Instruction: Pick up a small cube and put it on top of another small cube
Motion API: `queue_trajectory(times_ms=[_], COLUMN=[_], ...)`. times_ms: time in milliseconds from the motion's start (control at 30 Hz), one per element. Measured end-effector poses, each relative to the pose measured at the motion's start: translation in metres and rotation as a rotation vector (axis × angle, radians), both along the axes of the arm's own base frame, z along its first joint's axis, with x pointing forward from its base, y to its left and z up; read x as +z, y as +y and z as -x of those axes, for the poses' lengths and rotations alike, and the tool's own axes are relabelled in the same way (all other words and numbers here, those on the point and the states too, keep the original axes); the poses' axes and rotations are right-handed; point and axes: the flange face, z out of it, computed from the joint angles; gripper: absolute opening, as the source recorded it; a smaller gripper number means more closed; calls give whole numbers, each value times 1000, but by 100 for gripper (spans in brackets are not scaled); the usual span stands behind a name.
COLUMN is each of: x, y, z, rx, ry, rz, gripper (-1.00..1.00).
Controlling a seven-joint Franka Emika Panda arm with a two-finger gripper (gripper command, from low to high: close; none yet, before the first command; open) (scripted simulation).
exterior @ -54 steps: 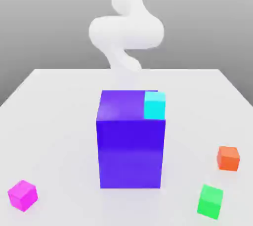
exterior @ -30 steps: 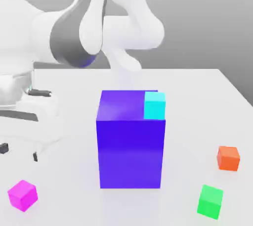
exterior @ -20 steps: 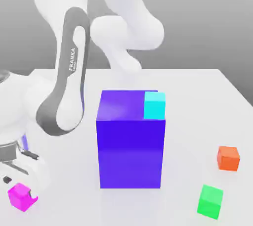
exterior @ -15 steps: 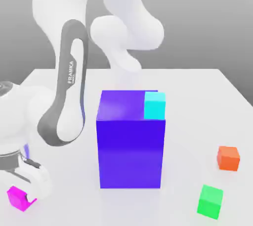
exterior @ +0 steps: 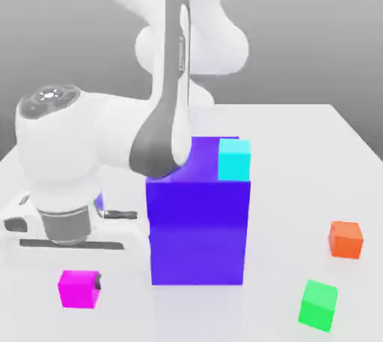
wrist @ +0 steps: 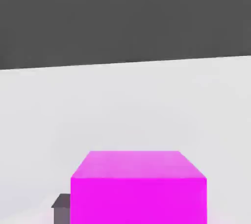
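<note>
you have five blocks on the pale grey tabletop [exterior: 314, 146]: one big, four small. the one large glossy blue-purple block [exterior: 198, 228] stands upright near the middle of the table, and one small cyan cube [exterior: 234, 159] sits on its top face at the corner toward the exterior view's right. one small orange cube [exterior: 345, 239] lies on the table well off to the exterior view's right of the big block, and one small green cube [exterior: 319, 304] lies nearer the camera than the orange one, apart from it. the one small bright magenta cube [exterior: 79, 289] is on the exterior view's left, near the front edge, a little apart from the foot of the big block. you can see the single white panda arm [exterior: 168, 78] bend down from behind the big block, its hand [exterior: 63, 217] directly above the magenta cube. the gripper [exterior: 79, 277] is clenched on that cube: a dark fingertip [exterior: 97, 281] shows pressed against the cube's side in the exterior view, and in the hand view the magenta cube [wrist: 138, 188] sits close under the camera with one dark finger pad [wrist: 62, 207] touching its flank. you cannot tell from either view whether the cube rests on the table or is just clear of it. count of grippers in play: one, grasping the magenta cube.
</note>
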Motion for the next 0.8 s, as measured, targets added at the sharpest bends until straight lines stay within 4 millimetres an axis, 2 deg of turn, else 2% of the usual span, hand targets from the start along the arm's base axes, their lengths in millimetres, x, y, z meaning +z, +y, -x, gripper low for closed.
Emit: queue_trajectory(times_ms=[133,267,400,533,600,667,700,800], x=[8,16,24,32,16,-9,-22,-22], y=[76,151,225,295,308,311,311,311], z=[-9,-6,8,34,38,39,40,40], rx=[306,612,918,1219,1274,1288,1290,1290], ry=[-1,-2,-2,-3,-4,-4,-4,-4], rz=[-1,-1,0,2,3,4,4,4], gripper=[-100,-100,-100,-100,-100,-100,100,100])
